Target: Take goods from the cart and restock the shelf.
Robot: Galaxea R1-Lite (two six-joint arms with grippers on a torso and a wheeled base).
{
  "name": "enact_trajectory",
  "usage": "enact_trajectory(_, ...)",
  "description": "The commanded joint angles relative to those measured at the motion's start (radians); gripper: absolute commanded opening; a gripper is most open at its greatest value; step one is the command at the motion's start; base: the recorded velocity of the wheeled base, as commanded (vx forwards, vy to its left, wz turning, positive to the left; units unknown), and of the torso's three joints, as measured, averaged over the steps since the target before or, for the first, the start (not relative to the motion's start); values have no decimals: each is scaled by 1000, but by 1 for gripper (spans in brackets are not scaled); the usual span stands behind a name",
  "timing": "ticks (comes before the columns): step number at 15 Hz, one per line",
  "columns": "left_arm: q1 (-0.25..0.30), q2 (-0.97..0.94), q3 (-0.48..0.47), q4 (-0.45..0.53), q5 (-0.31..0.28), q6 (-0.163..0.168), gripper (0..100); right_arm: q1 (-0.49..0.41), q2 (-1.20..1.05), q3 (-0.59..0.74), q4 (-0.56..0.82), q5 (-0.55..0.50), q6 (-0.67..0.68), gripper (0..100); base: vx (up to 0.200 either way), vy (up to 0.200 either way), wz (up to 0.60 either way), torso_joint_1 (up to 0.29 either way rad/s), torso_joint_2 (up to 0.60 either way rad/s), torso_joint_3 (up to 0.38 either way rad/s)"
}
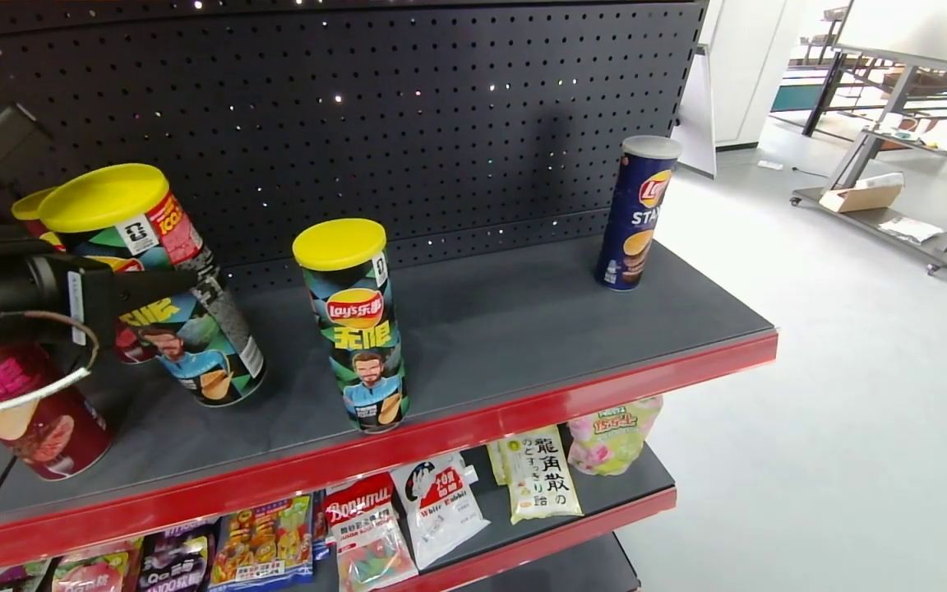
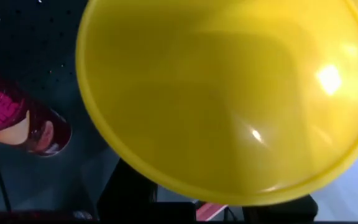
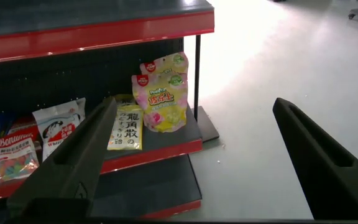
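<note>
Chip can [image 1: 182,337] with a yellow lid [image 1: 103,196] is leaning at the left end of the top shelf [image 1: 523,329], its top tipping to the left and its base down near the board. From where I am standing I cannot quite tell whether that base is touching the board or hanging just above it. The left gripper [image 1: 163,284] is sitting at the chip can's upper body and looks to be clamped on it, one dark finger [image 1: 149,284] lying across the label just under the lid. In the left wrist view that lid [image 2: 229,93] is sitting right up against the camera, with a red can [image 2: 23,124] off to one side. Another red can [image 1: 30,411] is standing at the front left of the shelf, just beside the gripper. A matching can [image 1: 356,329] is standing upright near the shelf's red front edge, well apart from the held one. A blue can [image 1: 636,218] is standing at the far right, back by the pegboard [image 1: 358,107]. The right gripper [image 3: 194,104] is hanging lower down, in front of the shelf's end, its fingers [image 3: 79,155] spread wide with nothing between them. Snack bags [image 3: 160,93] are lying on the lower shelf [image 3: 160,152] beyond it.
</note>
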Motion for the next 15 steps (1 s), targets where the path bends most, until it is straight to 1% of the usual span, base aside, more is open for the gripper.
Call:
enact_trajectory(1, 15, 125, -50, -40, -32, 5, 0, 0, 0, 0, 0, 1, 0, 100, 0, 0, 0, 0, 0, 0)
enact_trajectory(3, 17, 208, -84, -124, -88, 2, 0, 0, 0, 0, 0, 1, 0, 100, 0, 0, 0, 0, 0, 0)
enact_trajectory(4, 27, 241, -105, -139, -128, 2, 0, 0, 0, 0, 0, 1, 0, 100, 0, 0, 0, 0, 0, 0)
enact_trajectory(5, 32, 251, -111, -139, -139, 5, 0, 0, 0, 0, 0, 1, 0, 100, 0, 0, 0, 0, 0, 0)
enact_trajectory(7, 37, 332, -168, -150, -196, 13, 0, 0, 0, 0, 0, 1, 0, 100, 0, 0, 0, 0, 0, 0)
enact_trajectory(8, 37, 355, -185, -162, -210, 14, 0, 0, 0, 0, 0, 1, 0, 100, 0, 0, 0, 0, 0, 0)
enact_trajectory(11, 26, 428, -254, -175, -225, 45, 0, 0, 2, 0, 0, 1, 0, 100, 0, 0, 0, 0, 0, 0)
enact_trajectory(13, 18, 473, -305, -179, -248, 46, 0, 0, 0, 0, 0, 1, 0, 100, 0, 0, 0, 0, 0, 0)
enact_trajectory(15, 15, 499, -334, -182, -250, 46, 0, 0, 0, 0, 0, 1, 0, 100, 0, 0, 0, 0, 0, 0)
